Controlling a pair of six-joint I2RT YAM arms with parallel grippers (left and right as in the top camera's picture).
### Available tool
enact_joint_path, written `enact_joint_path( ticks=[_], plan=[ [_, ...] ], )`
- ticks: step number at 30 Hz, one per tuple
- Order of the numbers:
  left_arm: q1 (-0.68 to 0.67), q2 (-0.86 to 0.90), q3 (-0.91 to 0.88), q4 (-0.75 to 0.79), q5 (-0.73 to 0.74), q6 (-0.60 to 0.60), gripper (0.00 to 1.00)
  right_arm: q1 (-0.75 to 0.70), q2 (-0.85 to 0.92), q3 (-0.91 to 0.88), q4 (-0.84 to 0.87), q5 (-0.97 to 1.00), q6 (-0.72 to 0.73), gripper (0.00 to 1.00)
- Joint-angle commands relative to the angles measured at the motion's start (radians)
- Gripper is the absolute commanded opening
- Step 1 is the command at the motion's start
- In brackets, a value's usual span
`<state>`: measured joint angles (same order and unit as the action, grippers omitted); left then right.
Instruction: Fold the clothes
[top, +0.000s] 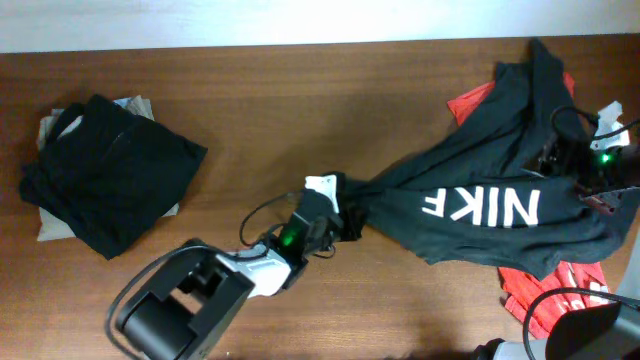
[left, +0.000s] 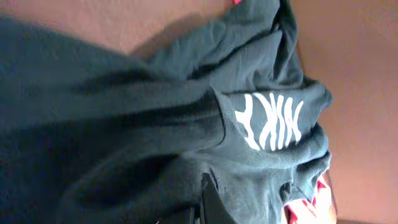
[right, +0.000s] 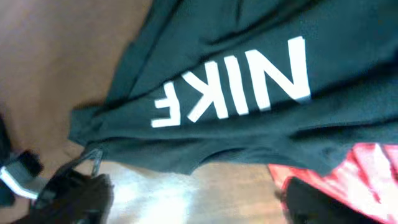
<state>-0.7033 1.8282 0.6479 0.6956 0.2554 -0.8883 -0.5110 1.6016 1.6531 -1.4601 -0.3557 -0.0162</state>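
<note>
Black T-shirt (top: 480, 190): right of centre on the table (top: 300, 110), pulled into a slanting band, white lettering up.
Red shirt (top: 545, 295): beneath it, showing at the right, near and far.
Left pincer (top: 340, 208): closed on the black T-shirt's bunched left end.
Right pincer (top: 590, 160): over the T-shirt's far right part; it stands nearly wide open.
Folded dark pile (top: 105, 180): left, on pale cloth (top: 50, 225).

The black T-shirt (top: 400, 205) is showing white block lettering (top: 480, 207), the red shirt (top: 560, 285) is peeking out with white print, and the counter (top: 300, 110) is looking reddish-brown, wood-grained.
</note>
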Motion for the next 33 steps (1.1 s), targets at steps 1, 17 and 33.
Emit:
enact_joint_path(
  ticks=[1,17,33],
  plan=[
    [0.095,-0.195,-0.001,0.003,0.072,0.098,0.00,0.000,-0.010,-0.027,-0.015,0.059,-0.007,0.43],
    [0.747,-0.495,0.097,-0.174,0.025,0.098,0.01,0.235,0.027,-0.655,0.330,0.058,-0.013,0.04],
    [0.910,-0.496,0.109,-0.204,0.071,0.098,0.01,0.308,0.241,-0.649,0.681,0.512,0.172,0.04]
  ],
)
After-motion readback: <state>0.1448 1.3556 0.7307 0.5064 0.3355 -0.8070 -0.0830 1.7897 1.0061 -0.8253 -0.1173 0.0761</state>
